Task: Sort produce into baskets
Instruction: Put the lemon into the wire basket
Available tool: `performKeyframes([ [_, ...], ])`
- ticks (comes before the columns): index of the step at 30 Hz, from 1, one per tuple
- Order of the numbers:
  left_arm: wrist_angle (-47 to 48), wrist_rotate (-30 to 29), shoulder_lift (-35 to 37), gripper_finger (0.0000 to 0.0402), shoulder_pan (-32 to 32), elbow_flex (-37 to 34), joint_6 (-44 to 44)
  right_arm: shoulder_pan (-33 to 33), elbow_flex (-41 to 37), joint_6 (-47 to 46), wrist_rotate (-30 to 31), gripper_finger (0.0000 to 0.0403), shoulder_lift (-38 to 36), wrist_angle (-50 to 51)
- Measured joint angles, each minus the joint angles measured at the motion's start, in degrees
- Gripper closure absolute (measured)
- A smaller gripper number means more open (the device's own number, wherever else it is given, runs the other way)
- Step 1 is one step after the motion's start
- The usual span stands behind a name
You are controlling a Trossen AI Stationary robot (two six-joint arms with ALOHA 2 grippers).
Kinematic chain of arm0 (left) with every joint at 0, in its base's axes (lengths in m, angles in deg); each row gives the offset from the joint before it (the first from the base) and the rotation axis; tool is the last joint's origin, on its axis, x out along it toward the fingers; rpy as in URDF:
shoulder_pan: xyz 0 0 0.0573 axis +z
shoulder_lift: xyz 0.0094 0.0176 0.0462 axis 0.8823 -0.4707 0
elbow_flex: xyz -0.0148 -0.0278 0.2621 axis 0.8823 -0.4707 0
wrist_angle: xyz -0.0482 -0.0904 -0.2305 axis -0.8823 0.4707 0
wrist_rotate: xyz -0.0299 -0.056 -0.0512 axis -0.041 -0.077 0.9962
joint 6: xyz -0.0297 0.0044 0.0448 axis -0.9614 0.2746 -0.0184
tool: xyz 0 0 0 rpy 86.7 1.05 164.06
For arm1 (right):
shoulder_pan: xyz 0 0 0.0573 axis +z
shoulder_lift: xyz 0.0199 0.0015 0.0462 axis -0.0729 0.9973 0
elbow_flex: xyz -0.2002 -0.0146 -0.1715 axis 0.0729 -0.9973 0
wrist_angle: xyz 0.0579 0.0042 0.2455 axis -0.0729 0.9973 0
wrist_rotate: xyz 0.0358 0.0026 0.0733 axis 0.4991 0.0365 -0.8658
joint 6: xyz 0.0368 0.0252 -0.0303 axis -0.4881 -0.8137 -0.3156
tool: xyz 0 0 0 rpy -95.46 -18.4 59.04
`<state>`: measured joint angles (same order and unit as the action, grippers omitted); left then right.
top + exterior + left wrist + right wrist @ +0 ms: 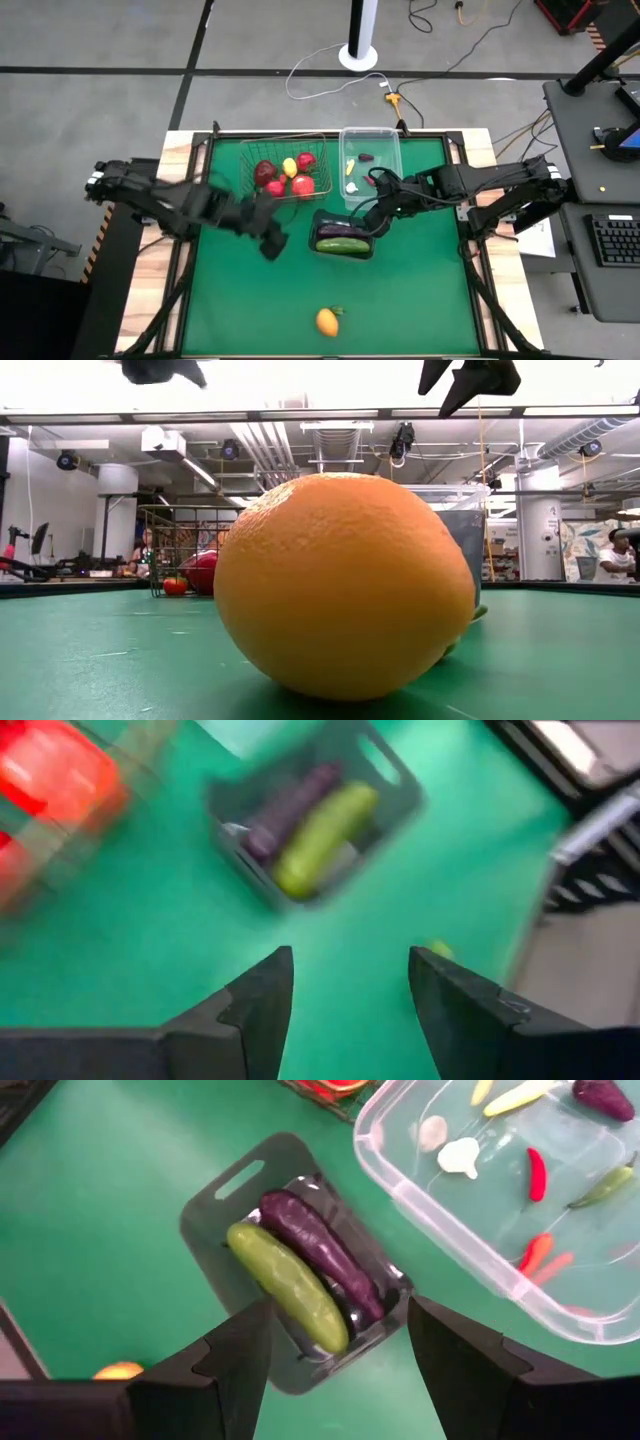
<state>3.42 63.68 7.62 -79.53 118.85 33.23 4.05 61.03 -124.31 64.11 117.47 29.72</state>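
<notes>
The green tabletop is carrying 3 containers along its far half. The rectangular metal wire basket is sitting toward the far left edge, holding red round fruits and a yellow lemon. Just beside it to the right, the clear plastic rectangular tub is lying against the far edge, holding white garlic, a red chili, a green chili and a small dark purple piece. The shallow dark glossy tray is sitting near the tabletop's middle, just in front of the tub, with the green cucumber and the purple eggplant lying side by side in it, touching. A round orange fruit is resting alone near the near edge, well apart from the containers.

The left pincer is hanging over bare tabletop just left of the tray, its jaws standing apart and holding nothing. The right pincer is hovering above the tray, its jaws parted and gripping nothing.
</notes>
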Motion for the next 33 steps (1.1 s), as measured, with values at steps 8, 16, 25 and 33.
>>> performKeyframes([
  [8,-0.5,-1.9,-2.4,0.0221,-15.2,0.0,-11.5,5.8,0.0,-5.4,-2.7,0.0181,0.1,-6.7],
  [16,1.8,-1.9,-5.0,0.0222,-21.2,0.0,-7.0,15.8,0.0,-11.6,-0.6,0.0182,1.5,-26.0],
  [25,3.5,-2.4,-5.2,0.0222,-27.1,0.0,-5.3,24.3,6.4,-21.4,-0.4,0.0182,15.3,-29.9],
  [33,3.8,-3.9,-5.1,0.0222,-30.0,0.0,-5.3,26.8,26.0,-24.0,-3.4,0.0182,32.0,-11.3],
])
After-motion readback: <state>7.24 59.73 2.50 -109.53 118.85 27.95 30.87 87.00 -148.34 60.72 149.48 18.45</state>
